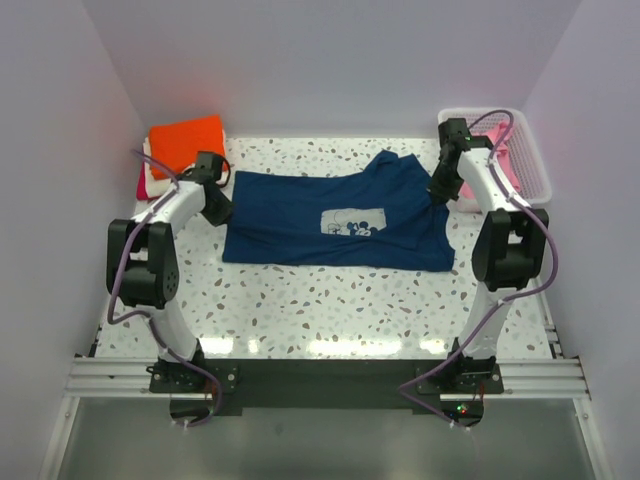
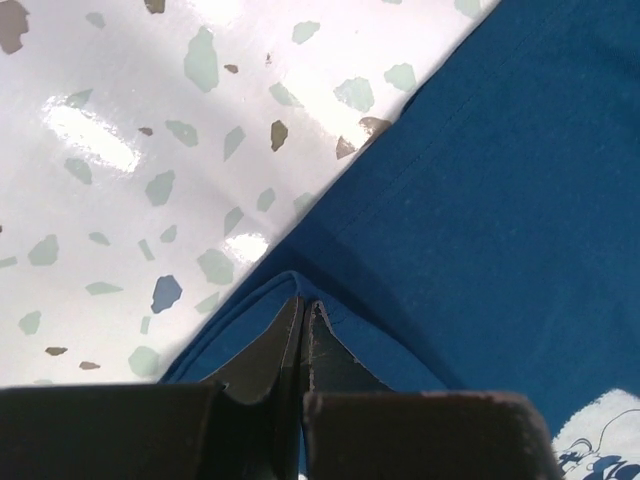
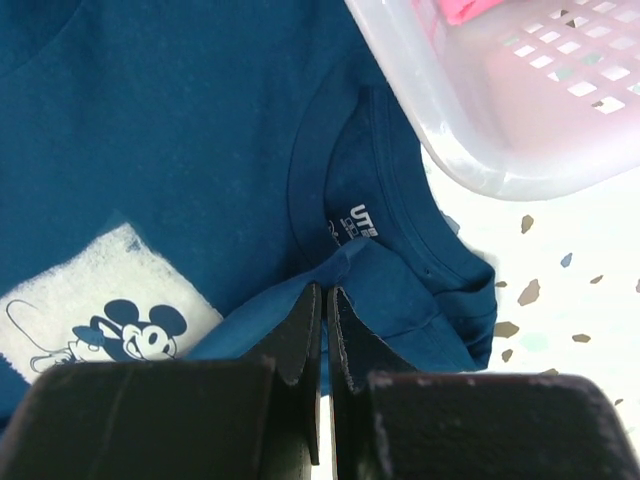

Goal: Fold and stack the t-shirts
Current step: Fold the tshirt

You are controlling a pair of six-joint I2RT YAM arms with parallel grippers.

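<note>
A white speckled table [image 1: 330,300] fills the overhead view. A navy blue t-shirt [image 1: 290,215] lies spread across its middle, collar end to the right, with one flap turned up toward the far right.

A white lattice basket [image 1: 530,160] sits at the far right corner, just beside the collar, with a pink t-shirt [image 3: 470,8] inside. At the far left corner, a folded orange t-shirt [image 1: 187,140] rests on other folded cloth [image 1: 148,183].

The left gripper [image 2: 303,300] has its fingers pressed together, pinching a fold at the navy shirt's left edge. The right gripper [image 3: 325,290] is likewise pinched on bunched cloth next to the collar.

A small white chest graphic [image 1: 353,222] of a cartoon mouse faces up.
</note>
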